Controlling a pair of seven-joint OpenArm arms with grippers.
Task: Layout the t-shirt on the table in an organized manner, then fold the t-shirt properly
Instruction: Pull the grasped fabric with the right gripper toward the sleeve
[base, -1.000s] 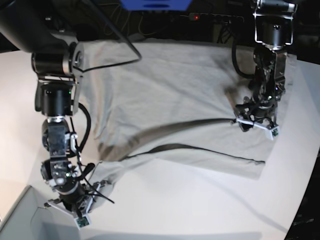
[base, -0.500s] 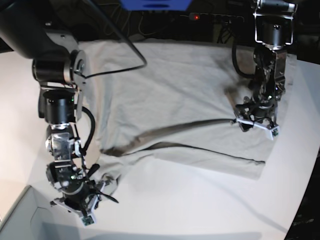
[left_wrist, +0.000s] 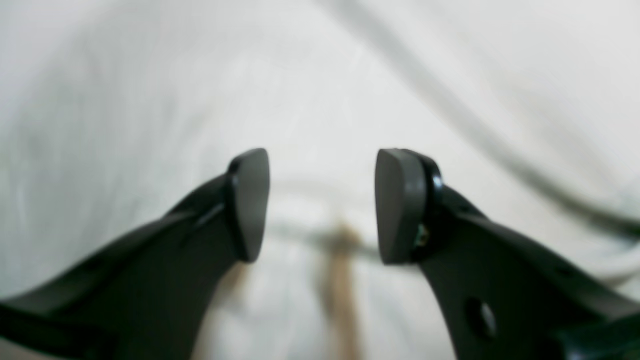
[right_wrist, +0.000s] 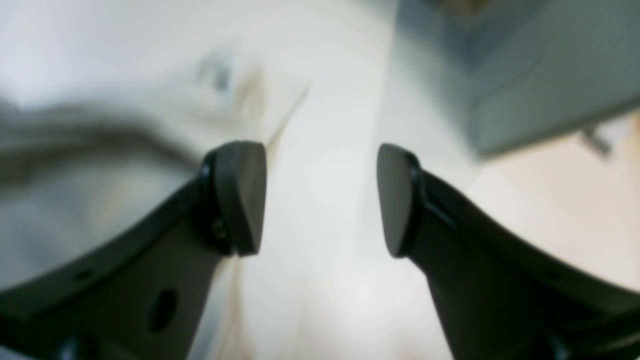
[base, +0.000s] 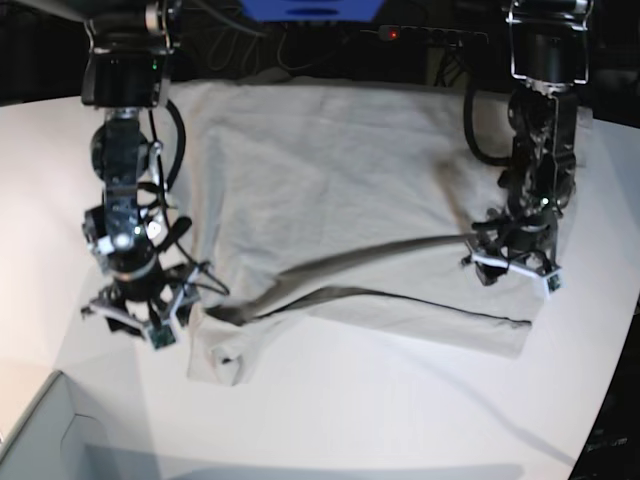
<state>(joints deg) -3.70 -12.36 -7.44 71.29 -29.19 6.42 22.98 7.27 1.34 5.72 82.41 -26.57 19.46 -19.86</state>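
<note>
On the desk (base: 330, 420), the t-shirt (base: 340, 190) lies spread; the right pincer (base: 150, 310) has just released its near-left corner and drawn back, the left pincer (base: 510, 262) gaping empty over the right side—another pull seems needed.

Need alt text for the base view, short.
A light grey-beige t-shirt lies spread on a white table with a long diagonal crease. The open right pincer sits beside its near-left corner; the left pincer hovers over its right side. A grey box corner shows bottom-left.
</note>
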